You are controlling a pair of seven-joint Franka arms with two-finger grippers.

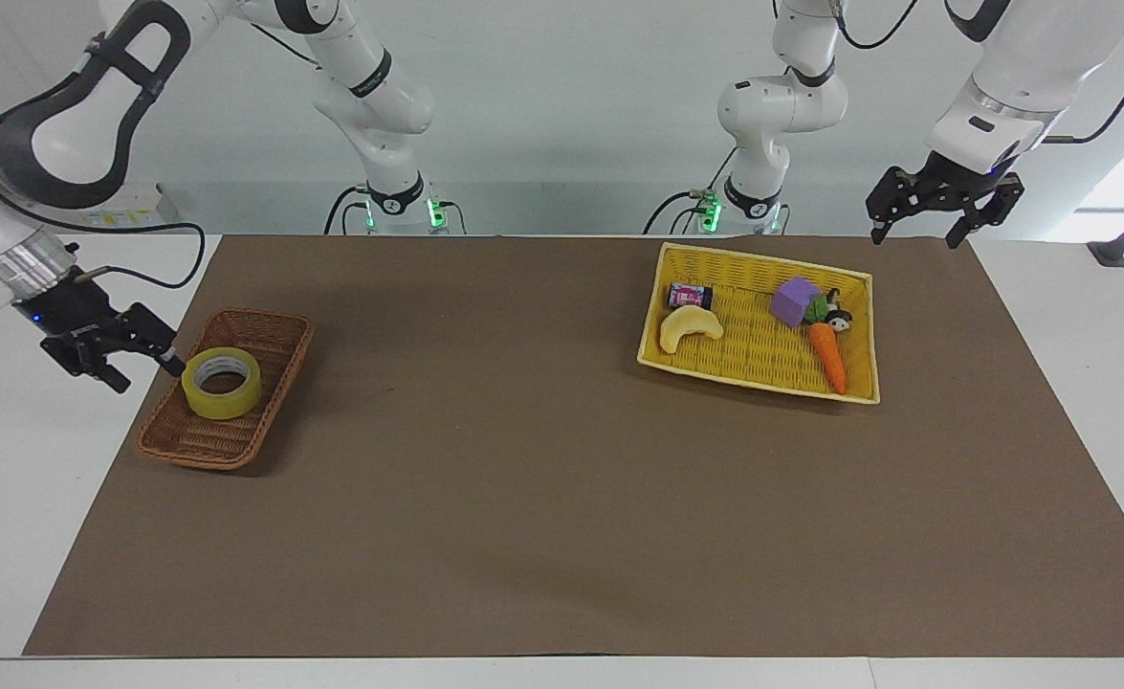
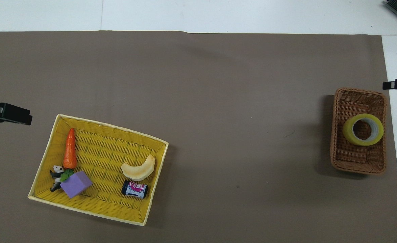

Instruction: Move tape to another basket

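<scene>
One roll, the tape (image 1: 222, 383), lies flat in the basket (image 1: 200, 440) at middle left of the facing view. The right tool (image 1: 145, 369) hangs beside the basket's edge, fingers spread, holding nothing. The left tool (image 1: 915, 230) waits spread at upper right, above the table (image 1: 542, 517), near the yellow tray (image 1: 868, 335).
</scene>
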